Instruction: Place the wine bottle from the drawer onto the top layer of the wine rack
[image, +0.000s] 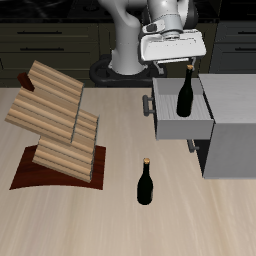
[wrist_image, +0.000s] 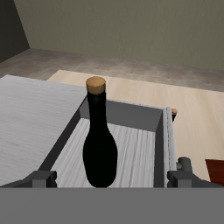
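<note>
The tool (wrist_image: 112, 179) hangs spread wide, touching nothing, above the wine bottle (wrist_image: 100, 136) in the drawer (image: 168, 118).

1. The wine bottle (wrist_image: 101, 140) stands upright inside the drawer (wrist_image: 131, 144), gold cap on top.
2. The claw (wrist_image: 112, 178) hangs above it, fingertips (wrist_image: 41, 179) spread apart on either side, not touching.
3. Pale desk (wrist_image: 166, 92) lies beyond the drawer.

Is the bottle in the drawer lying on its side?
No. The wine bottle stands upright in the open drawer, cap up, with the gripper open above it and not touching it.
</note>
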